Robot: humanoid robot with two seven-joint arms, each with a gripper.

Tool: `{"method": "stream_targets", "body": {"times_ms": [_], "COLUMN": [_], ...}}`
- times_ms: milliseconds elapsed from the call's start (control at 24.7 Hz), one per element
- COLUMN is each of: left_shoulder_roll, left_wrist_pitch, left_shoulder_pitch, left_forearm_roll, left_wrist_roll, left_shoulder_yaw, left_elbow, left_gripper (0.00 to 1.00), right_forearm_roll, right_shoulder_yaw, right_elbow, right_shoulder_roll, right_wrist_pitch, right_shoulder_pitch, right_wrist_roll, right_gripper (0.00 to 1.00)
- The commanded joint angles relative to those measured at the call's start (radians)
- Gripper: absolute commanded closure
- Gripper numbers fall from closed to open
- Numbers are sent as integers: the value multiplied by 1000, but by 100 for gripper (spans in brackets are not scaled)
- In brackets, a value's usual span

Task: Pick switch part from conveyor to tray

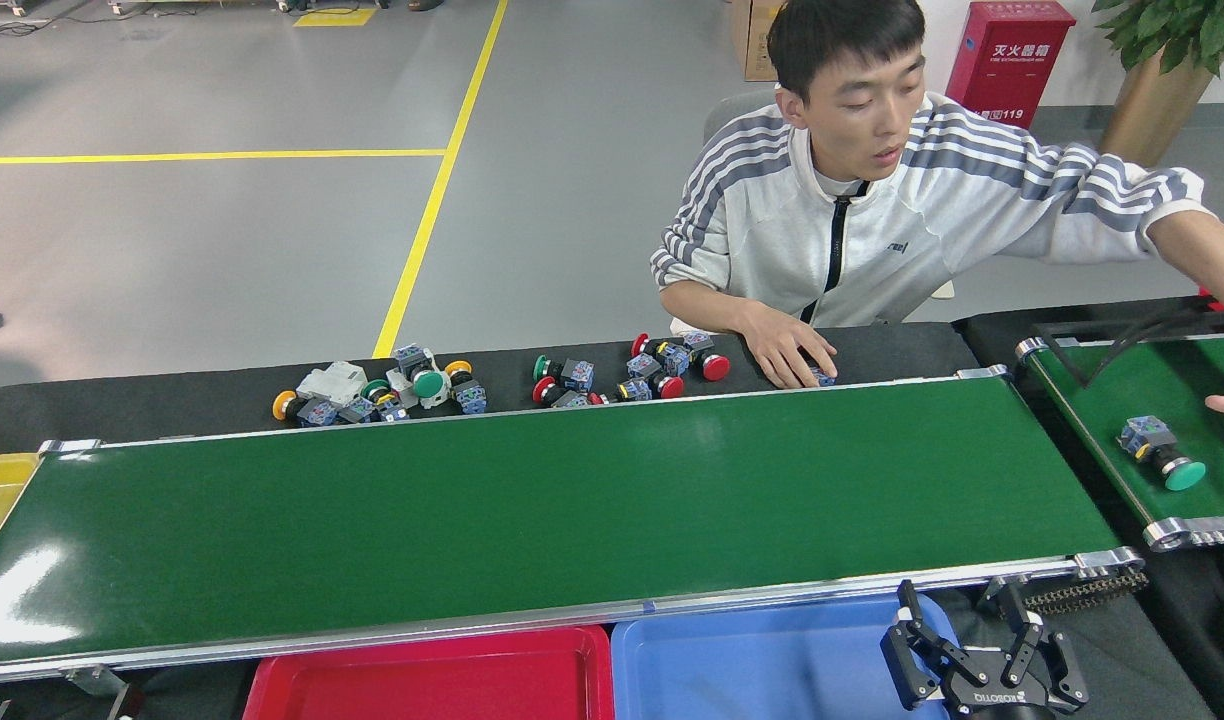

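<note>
a green-capped switch part (pixel 1162 455) is seen on the short side belt (pixel 1187 400) at 3 o'clock, off the long conveyor (pixel 532 500). the right gripper (pixel 967 625), fingers spread apart, is held over the blue tray (pixel 762 665) at 5 o'clock.

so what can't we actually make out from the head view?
- Left claw: all but its fingertips out of view.
- Red tray and blue tray: near parts cut off by the bottom edge.
- Part under the person's hand: mostly covered.
- Second belt: runs off the right edge.
- Labels on the spare switch parts: too small.
</note>
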Motion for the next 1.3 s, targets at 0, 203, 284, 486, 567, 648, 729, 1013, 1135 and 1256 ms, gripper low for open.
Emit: {"method": "stream_targets", "body": {"times_ms": [0,203,284,486,567,648,729,1013,1135,1256], "left_shoulder_roll": [6,2,3,6,9,14,12,5,5,6], "left_wrist_pitch": [12,9,1,0,0,0,1,4,1,-3], "left_shoulder_pitch": [2,7,9,7,5,4,-5,-11,-13,-14], "left_forearm_roll": [-4,-74,-73,-79,-83,-90,-120,-122,-120,-120], "left_wrist_roll": [9,10,10,12,12,12,13,21,32,32], "left_shoulder_yaw": [7,3,1,-7,-8,-8,-8,-7,-7,-7], "left_elbow": [-10,-14,-14,-14,-14,-13,-14,-14,-14,-14], "left_gripper": [0,0,0,0,0,0,0,0,0,0], "right_forearm_roll": [2,2,2,1,1,1,-1,-1,-7,-10], "right_shoulder_yaw": [7,24,24,22,22,21,15,-47,-59,-59], "right_elbow": [-11,-11,-11,-11,-11,-9,0,68,164,246], "right_shoulder_roll": [-2,-5,-5,-7,-8,-4,-2,-5,-20,-31], "right_wrist_pitch": [-2,-5,-5,-5,-5,0,8,9,8,1], "right_shoulder_pitch": [-4,-7,-5,-9,-9,-12,-15,-73,-165,-246], "right_wrist_roll": [5,5,4,-1,-2,1,4,31,91,114], "right_gripper": [1,1,1,0,0,0,0,0,0,0]}}
